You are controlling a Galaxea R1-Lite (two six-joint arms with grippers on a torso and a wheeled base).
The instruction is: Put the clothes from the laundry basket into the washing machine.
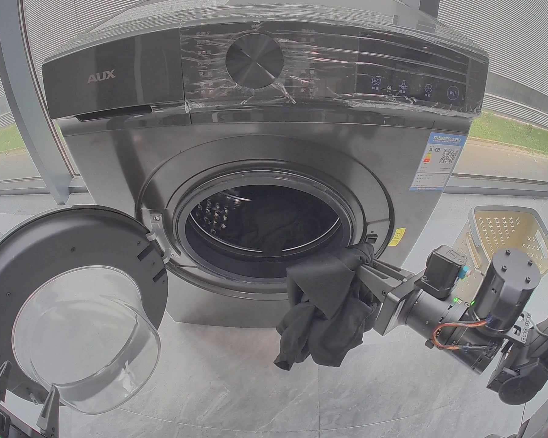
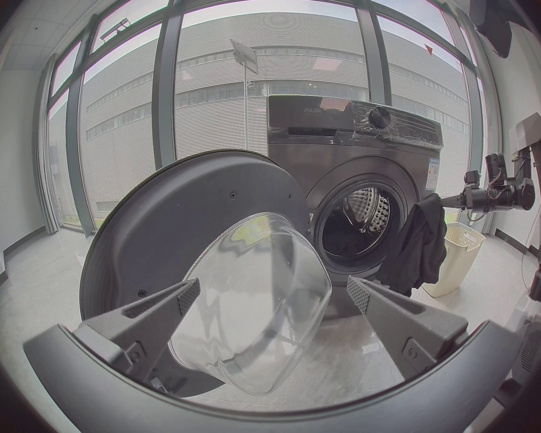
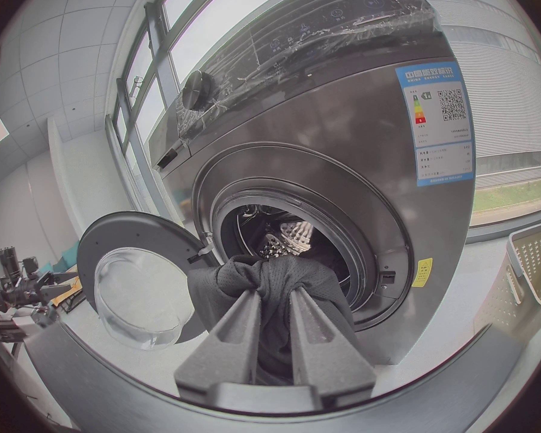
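Garment is a limp dark grey cloth bundle [image 1: 326,311], light and floppy, hanging centre-low at the grey washing machine [image 1: 274,147] opening. Your right tool [image 3: 275,299] pinches its bunched top, a good hold. Your left tool [image 2: 272,285] is spread, lower left by the open round glass door [image 1: 61,244]. Trailing folds may snag the rim. The cream perforated laundry basket [image 1: 505,232] is at right.

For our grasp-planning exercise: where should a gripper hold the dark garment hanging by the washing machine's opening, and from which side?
Its bunched top fold, from the robot's right, as the right gripper pinches the dark garment: most cloth hangs below, so a high hold should likely clear the washing machine rim.
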